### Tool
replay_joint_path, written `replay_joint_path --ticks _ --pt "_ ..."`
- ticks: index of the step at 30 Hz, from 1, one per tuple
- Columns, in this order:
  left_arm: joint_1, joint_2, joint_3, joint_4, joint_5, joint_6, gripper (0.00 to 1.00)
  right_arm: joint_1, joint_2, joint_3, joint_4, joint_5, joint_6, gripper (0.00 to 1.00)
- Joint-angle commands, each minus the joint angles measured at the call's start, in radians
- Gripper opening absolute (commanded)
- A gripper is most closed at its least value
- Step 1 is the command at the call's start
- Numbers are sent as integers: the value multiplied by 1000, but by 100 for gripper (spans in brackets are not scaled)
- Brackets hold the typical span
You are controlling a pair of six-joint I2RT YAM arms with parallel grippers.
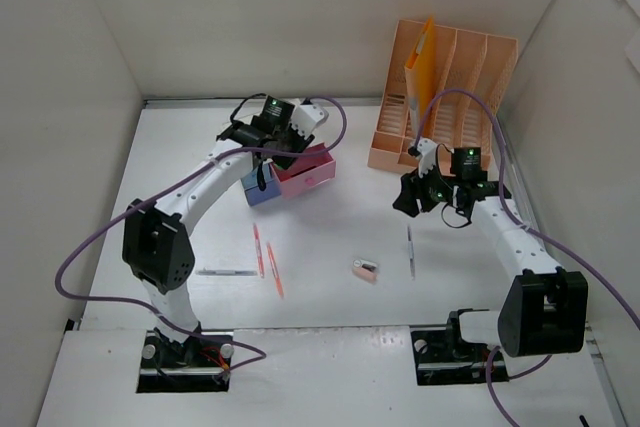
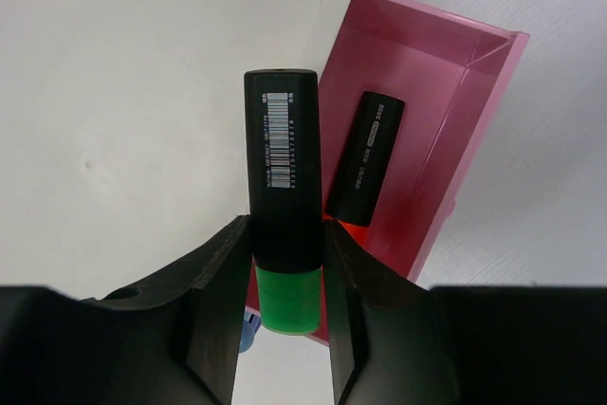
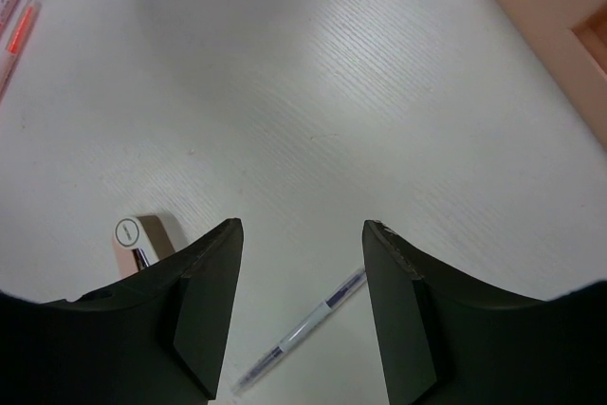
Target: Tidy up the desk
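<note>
The desk point(image 1: 330, 227) is a white tabletop. My left gripper point(image 1: 278, 150) hangs over a small white box with an open pink drawer point(image 1: 308, 175) and a blue drawer point(image 1: 260, 189). In the left wrist view the left gripper point(image 2: 285, 234) is shut on a black highlighter with a green end point(image 2: 282, 168), above the edge of the pink drawer point(image 2: 474, 92). A black marker with an orange end point(image 2: 365, 158) lies in that drawer. My right gripper point(image 1: 408, 202) is open and empty above the desk; its wrist view shows the gripper point(image 3: 302, 230) over a thin pen point(image 3: 303, 329).
A peach file organizer point(image 1: 440, 97) holding an orange folder stands at the back right. Two orange pens point(image 1: 266, 259), a grey pen point(image 1: 228, 272), a small pink item point(image 1: 365, 270) and the thin pen point(image 1: 410, 250) lie on the desk. White panels wall the sides.
</note>
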Motion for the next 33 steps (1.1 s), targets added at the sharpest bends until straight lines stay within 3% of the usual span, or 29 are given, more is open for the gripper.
replay_joint_path --ticks 1,10,13,16,17,19,21,25,28,29,32,33 --pt "6 -21 50 37 17 -40 30 5 -42 -1 49 -27 -44 51" --pt "-26 -48 72 32 -18 -35 45 25 -25 3 49 -81 -110 56" --pt "-26 -79 81 37 -14 -46 46 65 -25 5 49 -101 -161 56" --pt "-26 -125 93 35 -8 -75 42 100 -19 6 46 -167 -271 42" --pt "-26 -160 87 37 -8 -113 33 121 -19 5 46 -226 -377 21" --pt "-26 -209 45 41 -9 -193 22 144 -14 5 44 -294 -586 2" --pt "-26 -313 -15 64 14 -263 13 208 22 25 44 -290 -702 0" --pt "-26 -536 -303 182 40 -475 11 328 150 164 47 -151 -826 2" --pt "-26 -735 -513 251 26 -645 22 413 248 257 47 -51 -851 3" --pt "-26 -824 -558 259 0 -716 33 439 295 282 47 -31 -848 3" --pt "-26 -965 -707 248 -43 -791 44 476 377 390 47 60 -771 3" --pt "-37 -990 -735 236 -55 -828 53 488 430 414 47 80 -754 3"
